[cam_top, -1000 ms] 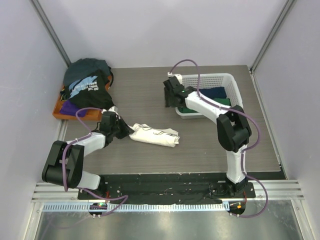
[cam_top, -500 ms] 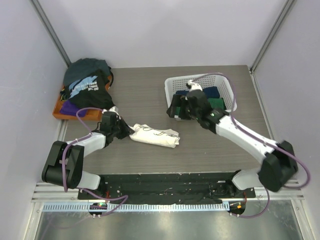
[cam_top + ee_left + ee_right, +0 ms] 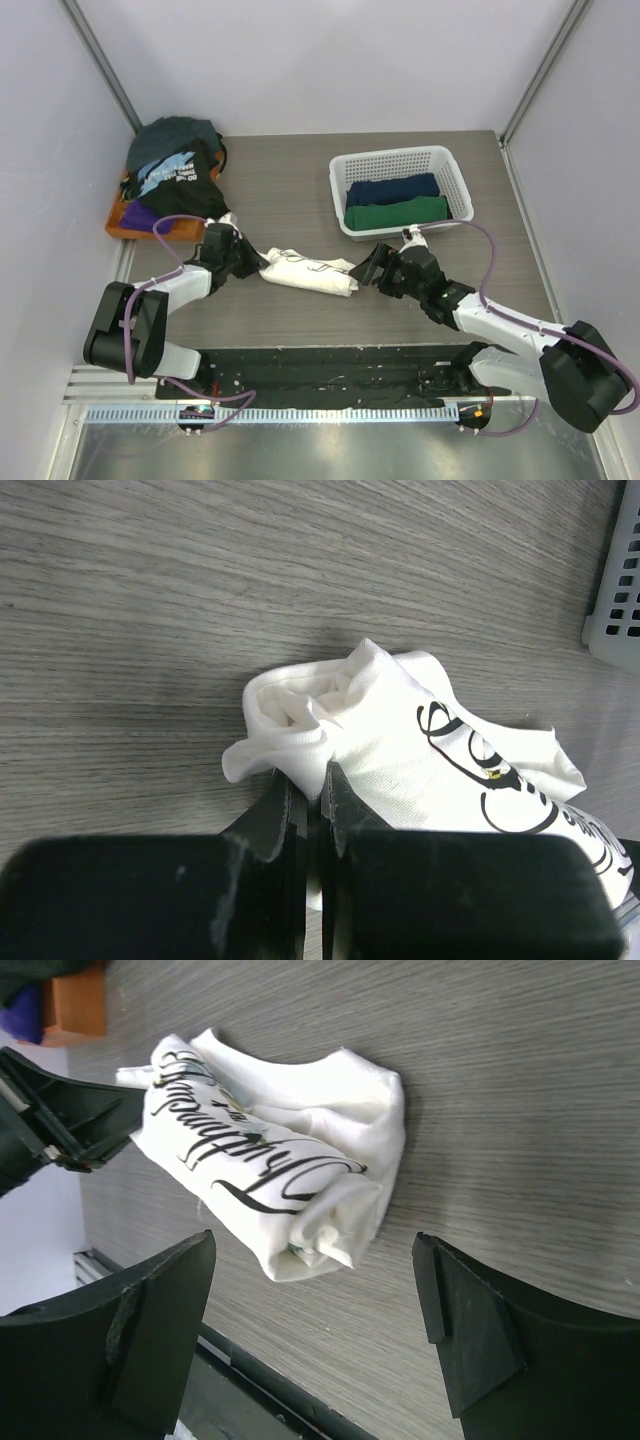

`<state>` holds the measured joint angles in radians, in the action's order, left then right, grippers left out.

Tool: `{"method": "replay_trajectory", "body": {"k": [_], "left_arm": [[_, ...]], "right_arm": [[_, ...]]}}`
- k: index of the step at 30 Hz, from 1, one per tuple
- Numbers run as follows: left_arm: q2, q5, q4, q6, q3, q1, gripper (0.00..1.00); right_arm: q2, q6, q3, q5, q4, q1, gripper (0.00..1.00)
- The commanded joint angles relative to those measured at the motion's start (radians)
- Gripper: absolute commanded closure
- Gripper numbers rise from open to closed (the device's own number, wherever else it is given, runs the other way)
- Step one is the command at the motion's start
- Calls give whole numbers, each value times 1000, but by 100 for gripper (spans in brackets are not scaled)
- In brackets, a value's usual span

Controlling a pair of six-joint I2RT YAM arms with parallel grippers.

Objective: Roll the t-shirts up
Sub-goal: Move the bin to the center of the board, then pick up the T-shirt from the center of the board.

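Open right hand (image 3: 372,268) has swung from upper-right white plastic basket (image 3: 400,154) to mid-frame cream-white cotton t-shirt (image 3: 308,270), pinched by left hand (image 3: 257,263); rolling likely resumes.

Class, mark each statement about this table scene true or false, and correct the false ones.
1. The left gripper is shut on one end of the cream-white t-shirt. True.
2. The right gripper is clamped on that shirt. False: its jaws stand open, facing the shirt's other end.
3. The basket holds a navy roll and a green roll. True.
4. The cream-white t-shirt lies in the basket. False: it lies on the table.
5. The orange tray is bare. False: a pile of dark shirts sits on it.
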<state>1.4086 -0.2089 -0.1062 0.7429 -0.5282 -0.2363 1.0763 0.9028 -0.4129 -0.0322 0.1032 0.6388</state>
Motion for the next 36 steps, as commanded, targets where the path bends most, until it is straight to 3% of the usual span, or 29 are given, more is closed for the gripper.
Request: {"method": "replay_trajectory", "body": {"k": [1, 4, 8, 20, 28, 34, 36], "left_arm": [[-7, 9, 53, -30, 7, -11, 100], [-10, 11, 56, -31, 7, -9, 100], [-10, 9, 57, -31, 7, -12, 100], [-7, 9, 59, -31, 5, -15, 100], [-11, 17, 62, -30, 5, -21, 100], [-8, 26, 63, -30, 4, -28, 100], [-10, 28, 63, -27, 4, -32, 100]], "right_arm": [[52, 71, 19, -44, 256, 1, 12], [152, 103, 20, -84, 343, 1, 12], [250, 136, 25, -46, 326, 1, 14], [382, 130, 3, 3, 326, 30, 16], [455, 97, -156, 287, 53, 150, 20], [488, 120, -144, 285, 95, 159, 41], [526, 111, -142, 252, 144, 159, 69]]}}
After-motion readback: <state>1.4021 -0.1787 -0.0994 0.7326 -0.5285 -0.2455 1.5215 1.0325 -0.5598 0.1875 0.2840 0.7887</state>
